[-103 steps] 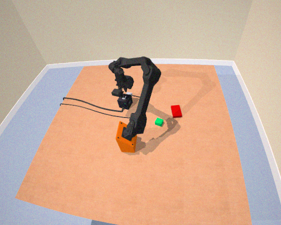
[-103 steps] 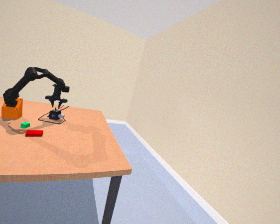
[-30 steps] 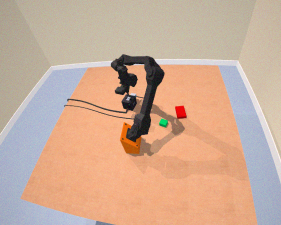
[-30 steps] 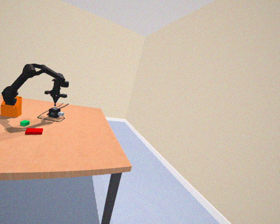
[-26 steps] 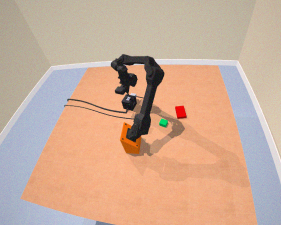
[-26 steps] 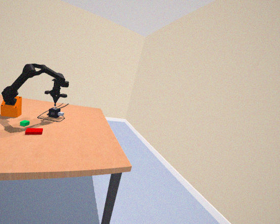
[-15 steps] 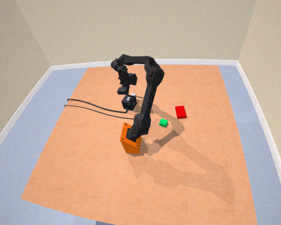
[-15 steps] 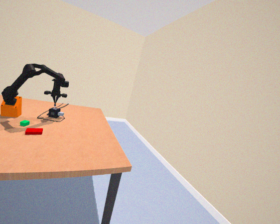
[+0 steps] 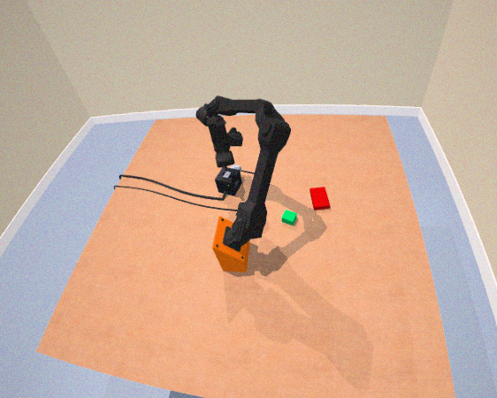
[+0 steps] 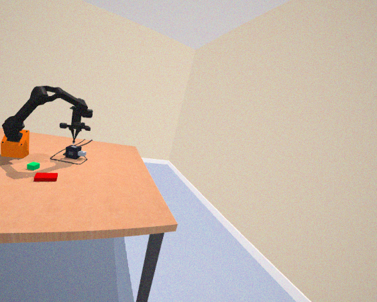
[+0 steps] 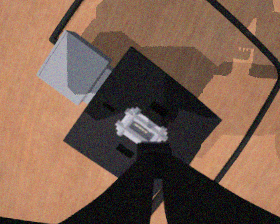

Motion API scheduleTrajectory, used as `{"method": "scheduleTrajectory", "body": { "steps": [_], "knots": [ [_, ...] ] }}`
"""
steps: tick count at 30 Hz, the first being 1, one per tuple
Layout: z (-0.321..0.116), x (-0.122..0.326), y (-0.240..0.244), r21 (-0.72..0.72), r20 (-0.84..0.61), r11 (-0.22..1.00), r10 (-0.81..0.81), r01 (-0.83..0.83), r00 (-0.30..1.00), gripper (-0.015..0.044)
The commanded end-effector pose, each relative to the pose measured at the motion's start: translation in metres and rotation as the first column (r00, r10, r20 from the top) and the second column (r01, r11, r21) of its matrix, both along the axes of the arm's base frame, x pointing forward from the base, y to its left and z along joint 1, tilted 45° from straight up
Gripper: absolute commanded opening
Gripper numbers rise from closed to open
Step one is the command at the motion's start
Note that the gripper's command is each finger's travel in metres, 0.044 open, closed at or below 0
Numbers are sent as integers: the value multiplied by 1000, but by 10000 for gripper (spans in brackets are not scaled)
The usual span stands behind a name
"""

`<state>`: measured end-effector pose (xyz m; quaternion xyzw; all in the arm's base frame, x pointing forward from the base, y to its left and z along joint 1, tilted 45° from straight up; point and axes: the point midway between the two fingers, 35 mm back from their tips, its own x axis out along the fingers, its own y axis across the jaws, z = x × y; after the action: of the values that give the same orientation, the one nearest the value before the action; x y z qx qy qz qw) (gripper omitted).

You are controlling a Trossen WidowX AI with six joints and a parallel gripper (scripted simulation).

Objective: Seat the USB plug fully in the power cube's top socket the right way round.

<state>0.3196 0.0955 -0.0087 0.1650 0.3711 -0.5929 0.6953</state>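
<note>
The black power cube (image 9: pixel 229 182) (image 10: pixel 72 152) (image 11: pixel 141 82) stands on the table, turned diagonally in the wrist view. The silver-rimmed socket (image 11: pixel 141 128) on its top is uncovered, with a gold strip showing inside. My gripper (image 10: pixel 74 139) (image 11: pixel 156 165) is shut on the USB plug and points down above the cube. The plug (image 10: pixel 74 143) shows as a small light tip under the fingers, apart from the cube top. Its body is mostly hidden by the fingers in the wrist view, and I cannot tell which way round it faces.
A light grey block (image 9: pixel 235 168) (image 10: pixel 82 154) (image 11: pixel 73 67) sticks out of the cube's side. Black cables (image 9: pixel 169 187) (image 11: pixel 251 40) run around the cube. A green block (image 9: pixel 289 217) (image 10: pixel 33 166) and a red block (image 9: pixel 319 198) (image 10: pixel 45 177) lie on the table.
</note>
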Motion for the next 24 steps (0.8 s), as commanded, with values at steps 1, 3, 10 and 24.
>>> {"method": "scheduleTrajectory", "body": {
  "steps": [1, 3, 10, 24],
  "knots": [
    [0, 0, 0, 1, -59, 998, 60, -60, 996, 0],
    [0, 0, 0, 3, -96, 995, 97, -97, 991, 0],
    [0, 0, 0, 19, -221, 974, 223, -224, 949, 0],
    [0, 0, 0, 100, -448, 885, 448, -454, 774, 0]
  ]
}}
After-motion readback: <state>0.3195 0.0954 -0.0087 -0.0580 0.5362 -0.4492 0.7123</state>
